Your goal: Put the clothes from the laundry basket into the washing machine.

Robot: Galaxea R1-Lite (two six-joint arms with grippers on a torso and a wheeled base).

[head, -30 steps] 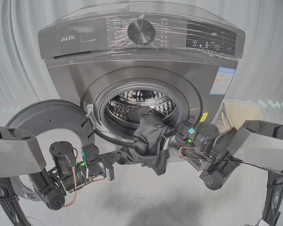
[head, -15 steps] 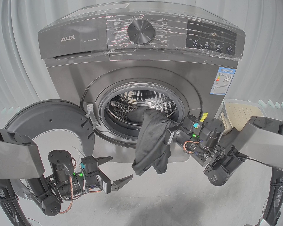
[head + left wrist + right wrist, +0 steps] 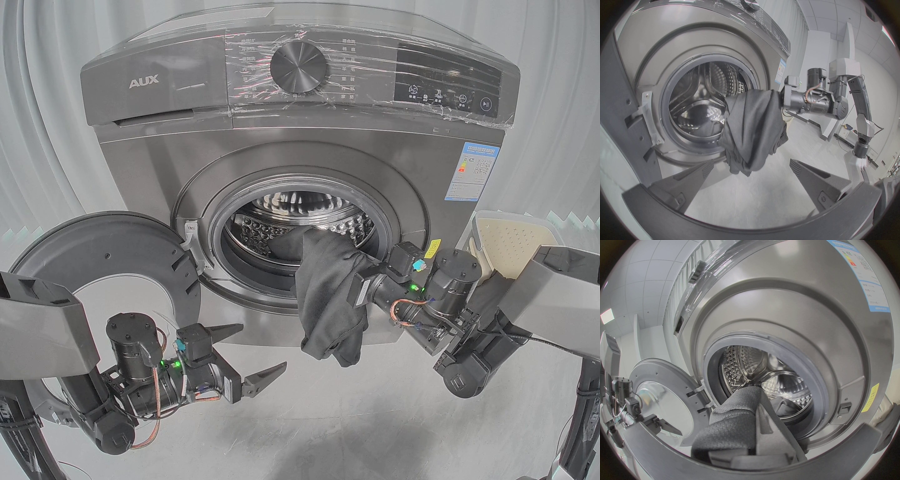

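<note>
Garment (image 3: 328, 294) of dark grey cloth hangs at the mouth of the washing machine (image 3: 300, 144), clamped in the right pincer (image 3: 753, 430), whose fingers are closed on a fold of the fabric just outside the round opening. The upper part of the cloth reaches over the rim into the steel drum (image 3: 300, 215), while the lower end dangles in front of the machine's front panel, clear of the grey floor (image 3: 350, 425). More dark cloth lies low in the drum; whether it is a separate piece cannot be told. The left pincer (image 3: 262, 345) hovers low and to the left of the opening, its two fingers spread wide apart and holding nothing. The machine's round door (image 3: 106, 250) stands swung open on the left. The laundry basket (image 3: 512, 240), cream-coloured and perforated, sits beside the machine on the right, behind the right arm.
</note>
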